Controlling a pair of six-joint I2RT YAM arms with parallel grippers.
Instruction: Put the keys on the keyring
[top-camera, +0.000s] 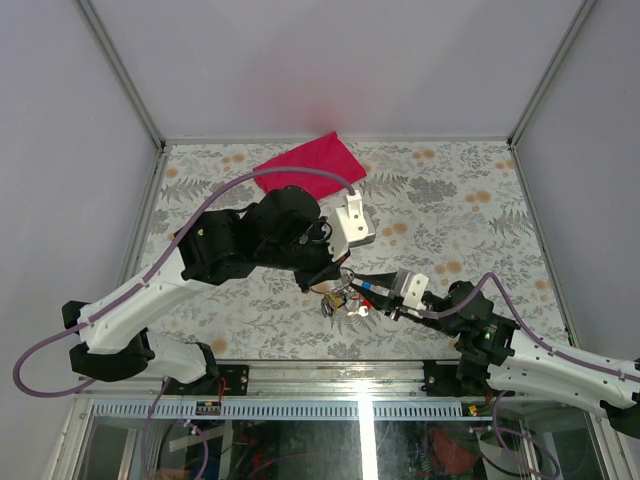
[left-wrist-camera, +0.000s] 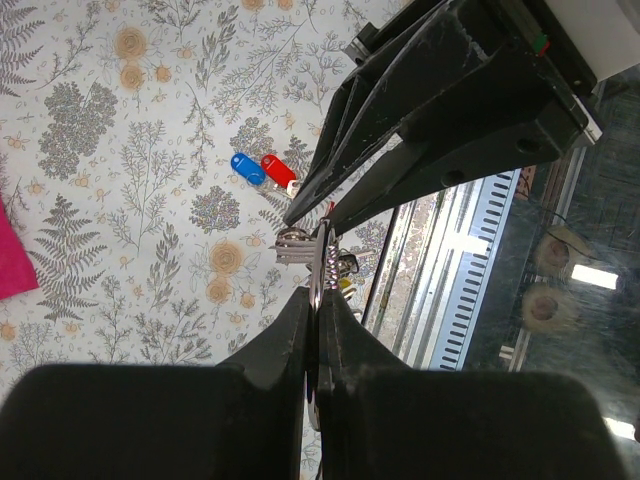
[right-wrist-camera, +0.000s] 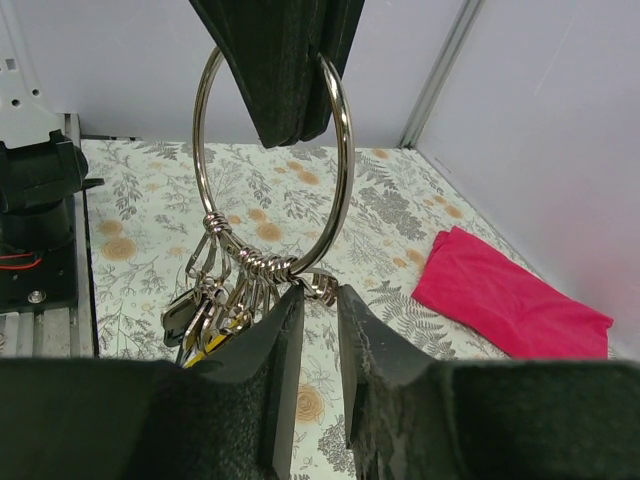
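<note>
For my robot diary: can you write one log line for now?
left gripper: shut on keyring | right gripper: open, tips at keyring bottom | keys: some on keyring, red and blue on table

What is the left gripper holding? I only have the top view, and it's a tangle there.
Observer: In the right wrist view, the left gripper is shut on the top of the keyring, which hangs from it.
Operator: And the other arm's?
Observer: Same view: the right gripper has its jaws slightly apart, with the tips at the ring's lower edge. No grip shows.
Operator: Anything threaded on yet?
Observer: Yes, some keys. In the left wrist view, the red key and the blue key lie side by side on the table, off the ring.
</note>
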